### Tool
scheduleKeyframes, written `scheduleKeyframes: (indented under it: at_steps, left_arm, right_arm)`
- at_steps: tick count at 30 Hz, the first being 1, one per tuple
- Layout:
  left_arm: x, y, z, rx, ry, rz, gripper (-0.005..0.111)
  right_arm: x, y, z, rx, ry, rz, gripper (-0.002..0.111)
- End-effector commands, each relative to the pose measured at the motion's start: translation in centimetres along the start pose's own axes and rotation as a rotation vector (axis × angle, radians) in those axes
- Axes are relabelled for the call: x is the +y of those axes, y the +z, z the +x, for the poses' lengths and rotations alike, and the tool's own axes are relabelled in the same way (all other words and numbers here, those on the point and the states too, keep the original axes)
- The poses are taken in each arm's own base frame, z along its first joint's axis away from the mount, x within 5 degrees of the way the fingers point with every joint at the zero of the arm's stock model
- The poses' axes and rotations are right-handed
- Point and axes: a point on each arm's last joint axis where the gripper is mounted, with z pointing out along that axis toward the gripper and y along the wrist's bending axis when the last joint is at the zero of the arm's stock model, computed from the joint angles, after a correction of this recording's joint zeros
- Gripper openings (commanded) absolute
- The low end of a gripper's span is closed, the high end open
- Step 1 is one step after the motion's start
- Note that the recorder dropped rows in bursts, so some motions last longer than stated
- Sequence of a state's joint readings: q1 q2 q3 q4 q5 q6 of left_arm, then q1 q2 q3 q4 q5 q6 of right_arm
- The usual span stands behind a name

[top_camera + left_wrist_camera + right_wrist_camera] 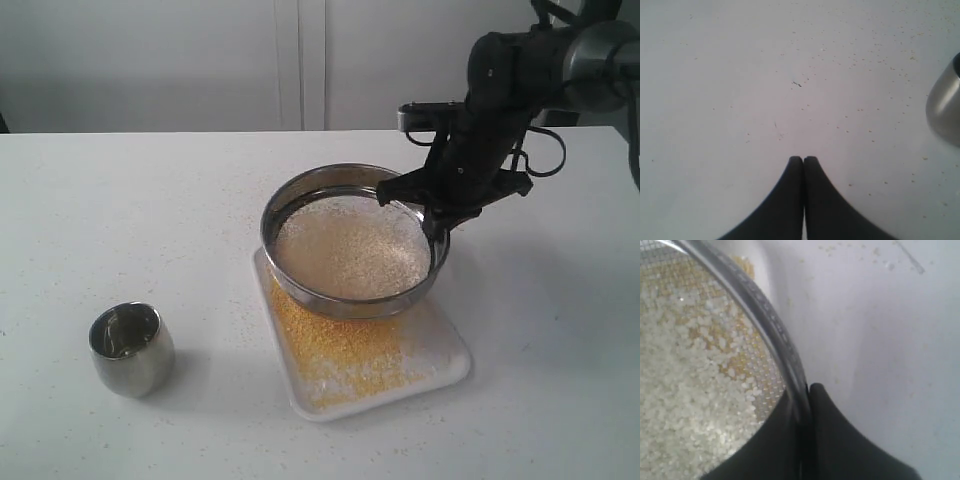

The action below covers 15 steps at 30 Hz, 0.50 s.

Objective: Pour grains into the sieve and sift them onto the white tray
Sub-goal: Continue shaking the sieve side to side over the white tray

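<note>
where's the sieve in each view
Exterior view: sieve right of centre, over the white tray, with the right gripper on its rim.
Left wrist view: not in it.
Right wrist view: sieve rim clamped between the right gripper fingers.
Shared landmark: pale grains on the mesh.

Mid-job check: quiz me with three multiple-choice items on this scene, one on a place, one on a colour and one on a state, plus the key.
1. Where does the cup stand relative to the tray in the exterior view?
A) on it
B) left of it, on the table
C) behind it

2. The grains lying on the tray are mostly:
A) black
B) yellow
C) green

3. The right gripper is:
A) open, hovering
B) shut on the cup
C) shut on the sieve rim

Key: 1 B, the cup stands apart on the table. 2 B, a yellow layer covers the tray. 3 C, the right wrist view shows the gripper clamping the rim.
</note>
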<state>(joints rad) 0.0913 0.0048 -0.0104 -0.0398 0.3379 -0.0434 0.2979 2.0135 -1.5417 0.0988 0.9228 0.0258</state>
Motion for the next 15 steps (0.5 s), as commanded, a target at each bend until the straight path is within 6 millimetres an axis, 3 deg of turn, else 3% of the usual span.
scheduleKeyframes:
  at_steps: [1,4,6,9,11,15]
  left_arm:
    - [-0.1,0.1,0.4,0.022,-0.007,0.009,0.0]
    - [-0.1,0.1,0.4,0.022,-0.007,0.009,0.0]
    - [-0.1,0.1,0.4,0.022,-0.007,0.009,0.0]
    - [-0.1,0.1,0.4,0.022,-0.007,0.009,0.0]
    - [-0.1,0.1,0.4,0.022,-0.007,0.009,0.0]
    - [-0.1,0.1,0.4,0.022,-0.007,0.009,0.0]
  right_arm:
    - [1.9,-1.0,0.9,0.064,-0.198,-0.075,0.0]
    - [0.3,-1.0,-0.8,-0.101,-0.031,0.015,0.0]
    - [-0.5,-0.8,-0.7,-0.083,0.085,0.009,0.0]
    - [0.9,-0.9,0.9,0.084,-0.076,-0.066,0.0]
    - [1.5,-1.2,1.0,0.082,-0.194,-0.06,0.0]
    - [-0.7,-0.8,-0.7,-0.08,0.039,0.035,0.0]
